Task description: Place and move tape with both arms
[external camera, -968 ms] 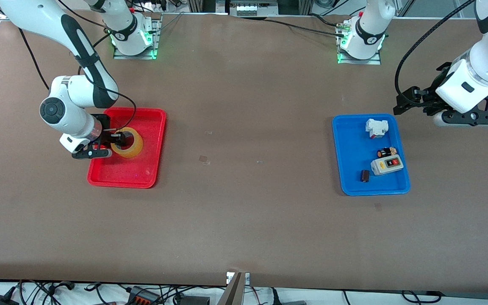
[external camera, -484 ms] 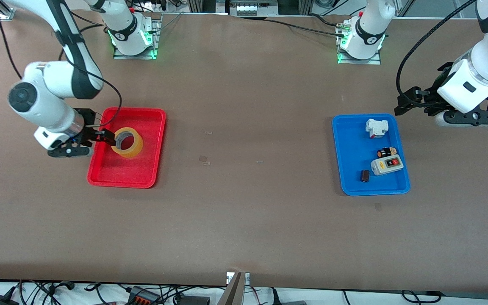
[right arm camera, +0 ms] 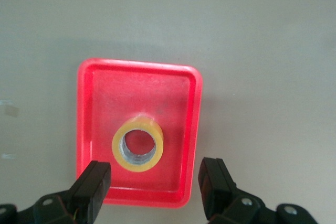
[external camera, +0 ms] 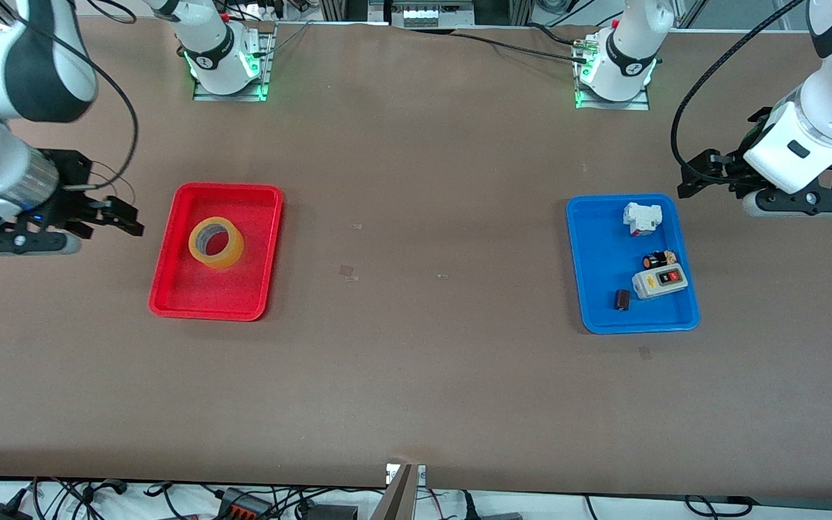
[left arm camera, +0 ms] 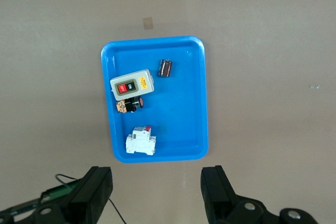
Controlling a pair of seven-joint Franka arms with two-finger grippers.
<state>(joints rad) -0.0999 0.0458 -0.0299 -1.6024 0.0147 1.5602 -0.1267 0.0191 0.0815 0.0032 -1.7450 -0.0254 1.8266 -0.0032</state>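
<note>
The yellow-amber tape (external camera: 216, 243) lies flat in the red tray (external camera: 199, 297), its centre hole facing up. My right gripper (external camera: 126, 217) hangs open and empty over the bare table beside the tray, toward the right arm's end. In the right wrist view the tape (right arm camera: 137, 167) sits in the red tray (right arm camera: 178, 98), with my right gripper (right arm camera: 154, 174) high above the tray's edge and apart from the roll. My left gripper (external camera: 690, 177) hangs open and empty over the table just off the blue tray (external camera: 604, 245); that arm waits. The left wrist view shows my left gripper (left arm camera: 156, 179) spread wide.
The blue tray (left arm camera: 178, 103) holds a white breaker (external camera: 641, 217), a grey switch box (external camera: 659, 282), a small black-and-orange part (external camera: 659, 259) and a dark cylinder (external camera: 622, 299). Brown table stretches between the two trays. Both arm bases stand at the table's edge farthest from the front camera.
My right gripper opened, let go of the tape in the red tray, and rose away toward the right arm's end of the table. The tape stayed put. The left arm barely moved.
</note>
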